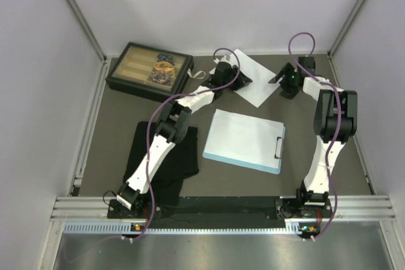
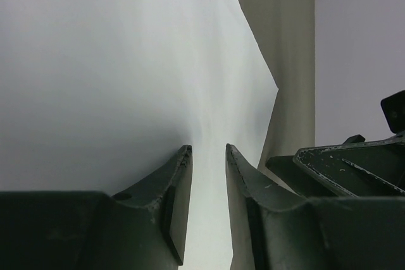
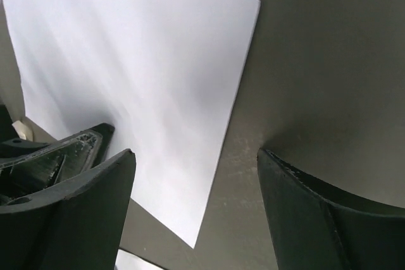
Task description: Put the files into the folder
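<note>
We locate the loose white sheet between the two claws: it lies to the right of the left gripper and to the left of the right gripper. The left gripper is the one engaged with it. In the left wrist view its jaws stand close together with only a narrow slot between them, and the sheet fills that slot. The paper is not actually pinched yet. The right gripper's jaws stand wide apart and hold nothing; one finger hangs over the sheet's edge, the other over the bare table. The sheet lies skewed, with one corner pointing toward the folder. The claws cover two of its corners, so we cannot fix its long axis. The folder lies flat on the base side of both claws, only a small gap away from the sheet. Its long axis runs left to right, and the clip is at the short edge on the right arm's side. We judge the coming move to be a drag or lift of the sheet back toward the arm bases, with the sheet turned to match that axis.
</note>
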Motion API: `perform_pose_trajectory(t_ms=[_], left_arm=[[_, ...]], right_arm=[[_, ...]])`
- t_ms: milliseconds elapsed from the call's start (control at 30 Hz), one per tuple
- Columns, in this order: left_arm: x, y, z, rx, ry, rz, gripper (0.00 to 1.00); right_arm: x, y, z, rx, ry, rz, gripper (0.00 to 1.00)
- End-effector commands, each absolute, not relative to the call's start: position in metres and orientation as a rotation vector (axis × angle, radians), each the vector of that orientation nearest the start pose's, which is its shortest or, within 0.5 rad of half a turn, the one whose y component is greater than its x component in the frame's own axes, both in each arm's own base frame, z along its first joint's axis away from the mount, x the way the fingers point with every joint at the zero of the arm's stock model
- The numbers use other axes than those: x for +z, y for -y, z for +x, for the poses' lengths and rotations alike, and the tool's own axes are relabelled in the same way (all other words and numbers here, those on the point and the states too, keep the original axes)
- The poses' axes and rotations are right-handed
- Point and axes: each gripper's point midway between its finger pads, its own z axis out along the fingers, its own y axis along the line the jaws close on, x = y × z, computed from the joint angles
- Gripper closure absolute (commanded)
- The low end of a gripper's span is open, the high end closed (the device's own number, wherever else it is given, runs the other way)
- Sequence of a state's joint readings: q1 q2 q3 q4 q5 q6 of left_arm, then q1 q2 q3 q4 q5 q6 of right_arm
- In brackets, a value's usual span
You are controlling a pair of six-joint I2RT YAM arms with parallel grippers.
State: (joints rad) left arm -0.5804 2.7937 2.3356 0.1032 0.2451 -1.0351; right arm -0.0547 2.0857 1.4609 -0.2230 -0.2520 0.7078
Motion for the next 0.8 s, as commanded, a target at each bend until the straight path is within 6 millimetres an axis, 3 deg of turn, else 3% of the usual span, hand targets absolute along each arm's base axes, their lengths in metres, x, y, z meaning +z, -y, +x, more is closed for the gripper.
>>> perform_pose_trajectory(t_ms=[0, 433, 567, 767], left_arm=[[0.019, 0.455, 0.560, -1.212, -2.221, -0.357, 0.66], [0.013, 0.459, 0.552, -1.249, -2.249, -0.365, 0.71], [0.009, 0.458, 0.552, -1.249, -2.256, -0.375, 0.72], [0.007, 0.460, 0.550, -1.257, -2.259, -0.378, 0.73]], right_arm=[[0.039, -0.061, 0.529, 0.634, -2.350, 0.767, 0.23], [0.040, -0.091, 0.533, 0.849, -2.281, 0.753, 0.21], [0.053, -0.099, 0.539, 0.931, -2.220, 0.702, 0.21], [0.051, -0.106, 0.520, 1.002, -2.210, 0.778, 0.20]])
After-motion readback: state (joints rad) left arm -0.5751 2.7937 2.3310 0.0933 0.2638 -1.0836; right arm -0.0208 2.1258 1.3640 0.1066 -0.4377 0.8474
